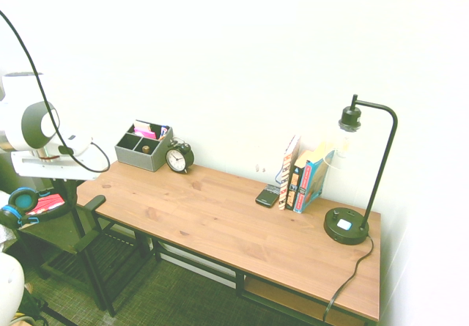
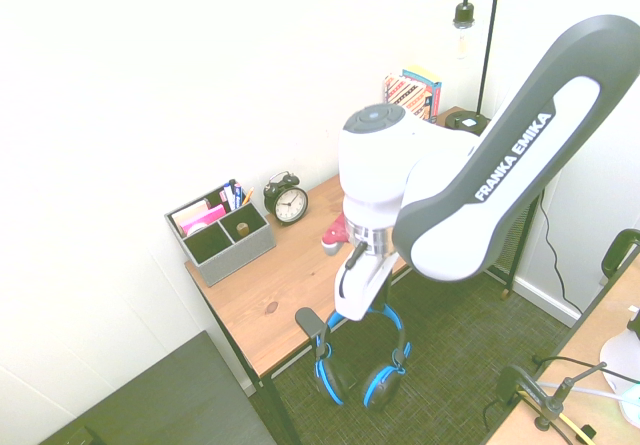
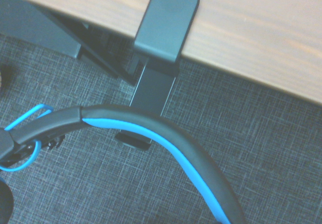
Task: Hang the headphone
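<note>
I can make out a dark gripper (image 2: 352, 300) finger in the second exterior view: the hand sits just above the headphone (image 2: 362, 365), the finger pointing down at the headband, and the gripper has hold of the headband, though I can't tell how far it is open. The gripper holds the headphone in the air off the desk's (image 2: 290, 265) long front edge, over the dark carpet (image 2: 450, 355), beside the black clamp-on hook (image 2: 312, 322). It is held roughly level, with the 2 earcups pointing away from the desk. One blue-ringed earcup also shows in the first exterior view, at the far left beyond the desk end.

In the wrist view the black and blue headband (image 3: 151, 131) sweeps across in front of the hook's hanging bracket (image 3: 153, 85), whose flat pad lies on the wooden desk edge; I can't tell whether the band touches the bracket.

The white arm (image 2: 470, 165) comes in from the right of the second exterior view, its big forearm angled up and away, the wrist turned straight down off the desk's front edge. I read "FRANKA EMIKA" on the forearm.

Further along the desk I see a grey organizer (image 1: 143, 147) with pens and pink paper, a black alarm clock (image 1: 179, 157) just beside it, a phone (image 1: 267, 195) lying flat, a row of upright books (image 1: 304, 173), and a black desk lamp (image 1: 359, 172) at the far end.
</note>
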